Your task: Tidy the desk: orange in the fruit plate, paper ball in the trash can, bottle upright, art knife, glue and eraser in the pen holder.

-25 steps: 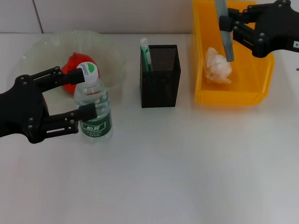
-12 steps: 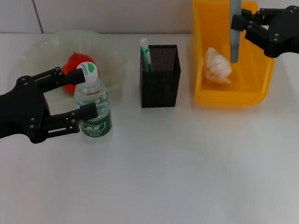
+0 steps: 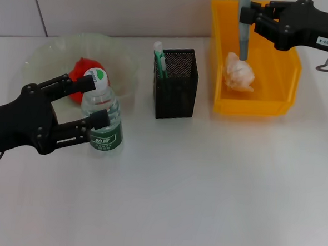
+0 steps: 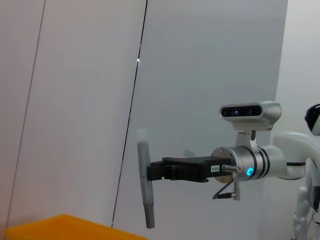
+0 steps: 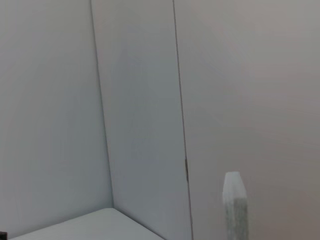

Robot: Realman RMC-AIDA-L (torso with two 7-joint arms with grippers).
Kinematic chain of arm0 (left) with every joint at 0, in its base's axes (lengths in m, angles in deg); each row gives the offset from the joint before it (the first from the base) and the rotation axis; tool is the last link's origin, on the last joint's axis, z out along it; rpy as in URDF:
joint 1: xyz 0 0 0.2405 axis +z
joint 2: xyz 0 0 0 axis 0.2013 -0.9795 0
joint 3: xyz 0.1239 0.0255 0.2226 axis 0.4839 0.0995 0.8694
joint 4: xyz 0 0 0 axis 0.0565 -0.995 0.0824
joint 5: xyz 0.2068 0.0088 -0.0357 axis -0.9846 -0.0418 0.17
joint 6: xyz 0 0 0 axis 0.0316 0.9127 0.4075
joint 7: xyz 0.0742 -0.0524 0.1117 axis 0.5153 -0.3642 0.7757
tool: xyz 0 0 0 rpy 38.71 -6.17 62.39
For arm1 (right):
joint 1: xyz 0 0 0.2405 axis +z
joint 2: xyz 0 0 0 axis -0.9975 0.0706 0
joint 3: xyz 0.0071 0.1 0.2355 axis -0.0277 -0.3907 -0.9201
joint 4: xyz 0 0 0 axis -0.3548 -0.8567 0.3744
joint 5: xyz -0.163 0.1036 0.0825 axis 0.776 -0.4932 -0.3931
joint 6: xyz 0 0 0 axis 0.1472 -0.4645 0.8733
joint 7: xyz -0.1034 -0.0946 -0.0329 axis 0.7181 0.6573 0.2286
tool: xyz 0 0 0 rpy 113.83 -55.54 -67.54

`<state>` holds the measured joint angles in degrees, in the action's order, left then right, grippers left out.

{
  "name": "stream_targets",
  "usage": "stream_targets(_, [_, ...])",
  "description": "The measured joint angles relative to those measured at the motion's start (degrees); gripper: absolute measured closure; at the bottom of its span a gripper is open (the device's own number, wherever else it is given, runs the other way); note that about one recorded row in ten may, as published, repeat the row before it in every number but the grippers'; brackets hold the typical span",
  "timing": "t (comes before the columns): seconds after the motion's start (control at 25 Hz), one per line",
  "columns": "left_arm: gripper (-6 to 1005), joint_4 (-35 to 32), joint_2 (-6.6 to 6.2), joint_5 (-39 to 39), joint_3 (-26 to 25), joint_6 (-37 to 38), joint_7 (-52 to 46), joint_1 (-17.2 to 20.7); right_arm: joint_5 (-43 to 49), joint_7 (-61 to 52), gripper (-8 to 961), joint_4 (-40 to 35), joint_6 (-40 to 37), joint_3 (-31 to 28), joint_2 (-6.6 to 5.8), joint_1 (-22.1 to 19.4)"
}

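Note:
My right gripper (image 3: 249, 18) is shut on the grey art knife (image 3: 243, 36) and holds it upright above the yellow trash can (image 3: 282, 102). The white paper ball (image 3: 239, 72) lies in that can. The knife (image 4: 145, 185) and the right gripper (image 4: 151, 171) also show in the left wrist view, and the knife's end (image 5: 234, 205) in the right wrist view. My left gripper (image 3: 98, 100) is open, with its fingers above the upright bottle (image 3: 101, 116). The orange (image 3: 78, 76) lies in the clear fruit plate (image 3: 46, 51). The glue (image 3: 159, 57) stands in the black mesh pen holder (image 3: 176, 87). The eraser is not in view.
The bottle stands against the plate's front rim. The pen holder stands between the plate and the trash can. A wall runs close behind all three. White table surface stretches along the front.
The right gripper straightened the knife from tilted to upright, first shifting right, then back left over the can. The left gripper edged slightly right at the bottle, which stayed put.

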<state>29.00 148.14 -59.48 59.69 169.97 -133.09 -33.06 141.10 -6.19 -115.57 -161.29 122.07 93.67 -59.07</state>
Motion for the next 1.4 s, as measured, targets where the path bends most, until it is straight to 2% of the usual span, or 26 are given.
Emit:
stream_targets(0.28, [193, 0.9, 0.03, 0.8, 0.0, 0.0, 1.4, 0.1, 1.2, 1.4, 829, 4.2, 2.5, 0.3, -0.47, 2.9])
stream_targets(0.68, [193, 1.4, 0.02, 0.9, 0.0, -0.7, 1.4, -0.4, 2.5, 6.3, 830, 12.1, 6.6, 0.7, -0.08, 8.0])
stream_targets(1.4, [193, 2.6, -0.01, 1.0, 0.0, -1.5, 1.3, -2.2, 2.4, 10.7, 830, 20.7, 13.6, 0.7, 0.02, 14.3])
